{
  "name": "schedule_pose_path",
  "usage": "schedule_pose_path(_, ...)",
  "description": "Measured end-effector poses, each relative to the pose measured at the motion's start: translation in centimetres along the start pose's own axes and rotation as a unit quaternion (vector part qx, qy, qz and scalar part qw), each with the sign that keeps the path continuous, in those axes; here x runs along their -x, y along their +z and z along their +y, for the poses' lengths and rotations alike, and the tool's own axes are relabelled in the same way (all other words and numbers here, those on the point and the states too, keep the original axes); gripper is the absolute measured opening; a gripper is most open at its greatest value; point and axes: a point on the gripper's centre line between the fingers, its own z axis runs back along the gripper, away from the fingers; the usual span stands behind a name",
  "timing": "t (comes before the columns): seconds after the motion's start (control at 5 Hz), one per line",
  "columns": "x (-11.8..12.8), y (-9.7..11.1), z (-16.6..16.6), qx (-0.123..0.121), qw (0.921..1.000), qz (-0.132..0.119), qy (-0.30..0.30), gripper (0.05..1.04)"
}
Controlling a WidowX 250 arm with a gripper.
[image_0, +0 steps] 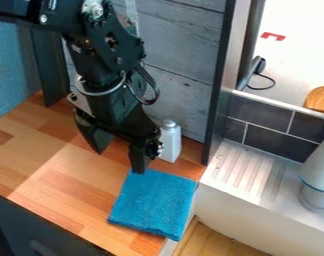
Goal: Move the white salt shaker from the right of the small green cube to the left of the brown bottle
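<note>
The black gripper [119, 162] hangs from the upper left over the wooden counter, its two fingers spread apart with nothing between them. One fingertip stands at or just above the upper left edge of a folded blue cloth [154, 204]; whether they touch I cannot tell. The cloth lies flat at the counter's right edge. Close to the right of the gripper, a white bottle with a grey cap [170, 141] stands upright by the grey plank wall, its left side partly covered by the gripper.
Wooden counter [58, 172] runs left below the arm. To the right, past a dark upright panel edge [220, 100], is a metal ribbed drainboard [248, 175] with a pale grey bottle-shaped object [318, 175]. Dark tiles [275, 125] rise behind it.
</note>
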Motion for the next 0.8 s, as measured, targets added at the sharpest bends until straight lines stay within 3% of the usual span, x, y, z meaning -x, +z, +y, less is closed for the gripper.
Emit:
schedule_pose_path(0.4, 0.1, -1.6, 1.2, -0.009, 0.9996, 0.026, 0.009, 1.0)
schedule_pose_path(0.8, -2.9, -3.3, 4.3, -0.031, 0.9983, 0.033, 0.036, 1.0)
